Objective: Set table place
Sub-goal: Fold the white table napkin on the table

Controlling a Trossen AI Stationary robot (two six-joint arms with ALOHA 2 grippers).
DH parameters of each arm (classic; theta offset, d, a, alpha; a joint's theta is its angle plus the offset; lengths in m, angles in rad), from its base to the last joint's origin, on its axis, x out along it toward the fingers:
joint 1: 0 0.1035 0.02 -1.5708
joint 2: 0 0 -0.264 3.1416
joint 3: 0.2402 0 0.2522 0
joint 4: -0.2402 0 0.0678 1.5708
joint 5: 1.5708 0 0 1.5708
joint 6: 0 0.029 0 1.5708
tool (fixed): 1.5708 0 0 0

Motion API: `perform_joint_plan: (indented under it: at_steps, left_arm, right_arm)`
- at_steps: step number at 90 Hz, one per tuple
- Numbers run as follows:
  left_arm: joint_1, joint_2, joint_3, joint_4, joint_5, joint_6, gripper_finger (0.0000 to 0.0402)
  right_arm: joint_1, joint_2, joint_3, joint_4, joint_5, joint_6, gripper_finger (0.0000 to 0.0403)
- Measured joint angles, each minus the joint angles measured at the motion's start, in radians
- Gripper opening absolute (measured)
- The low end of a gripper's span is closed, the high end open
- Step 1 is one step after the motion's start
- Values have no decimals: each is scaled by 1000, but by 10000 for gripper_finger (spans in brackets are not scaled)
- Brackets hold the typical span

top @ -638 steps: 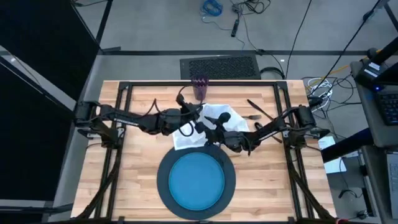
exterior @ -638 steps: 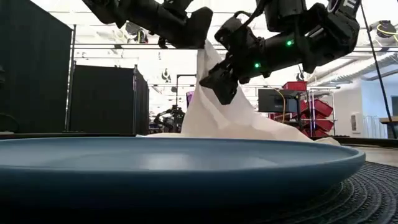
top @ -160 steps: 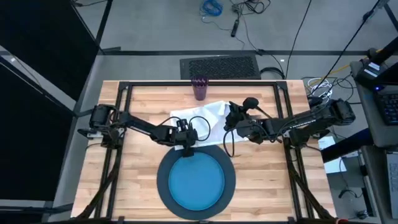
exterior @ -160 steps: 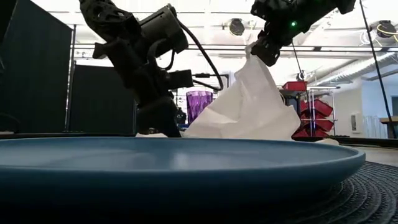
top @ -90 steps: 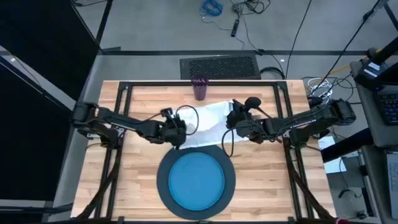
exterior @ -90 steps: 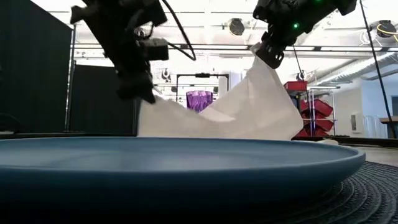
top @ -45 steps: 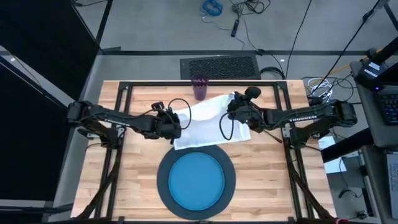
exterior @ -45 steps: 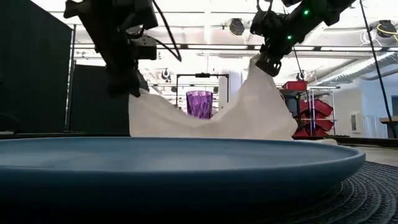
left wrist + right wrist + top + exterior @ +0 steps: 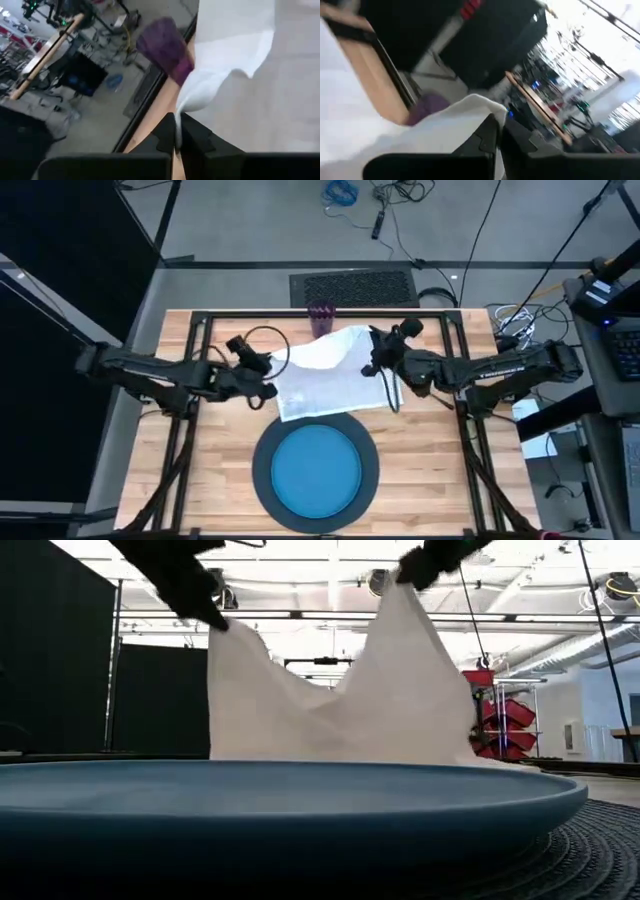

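Observation:
A white napkin (image 9: pixel 330 375) hangs as a sheet between my two grippers, just beyond the blue plate (image 9: pixel 316 472) that sits on the dark grey charger (image 9: pixel 262 470). My left gripper (image 9: pixel 270 388) is shut on its left upper corner. My right gripper (image 9: pixel 374 365) is shut on its right upper corner. The purple cup (image 9: pixel 320 312) stands near the table's far edge, partly behind the cloth. In the low view the plate's rim (image 9: pixel 300 780) hides the napkin's (image 9: pixel 330 700) lower edge. My left gripper pinches the napkin's left upper corner (image 9: pixel 181 112) between its two fingers, at the cloth's edge (image 9: pixel 222 628). The cloth hangs below the fingers. One layer or several, I cannot tell. My right gripper pinches the napkin's right upper corner (image 9: pixel 485 107) between its two fingers, higher than the left corner (image 9: pixel 400 590). The cloth falls away below it and sags in a dip (image 9: pixel 320 690) between the two held corners.
Black frame rails (image 9: pixel 200 330) run along the table's far, left and right sides. Bare wood (image 9: pixel 220 450) lies left and right of the charger. Beyond the far edge lies a dark mat (image 9: pixel 352 285) on the floor.
Both grippers have moved apart, the left toward the table's left edge, the right slightly toward the far edge. The napkin, which hung in a peak between them, has been spread out and lifted into a tall hanging sheet that now covers the cup in the low view.

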Motion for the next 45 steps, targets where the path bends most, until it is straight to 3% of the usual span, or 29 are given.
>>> perform_joint_plan:
  at_steps: [23,45]
  left_arm:
    - [-114,-126,71,55,-4,109,0]
    - [-191,-220,274,-16,-59,225,0]
  right_arm:
    - [82,49,245,-71,-75,-33,0]
    - [79,65,512,-235,-101,-57,0]
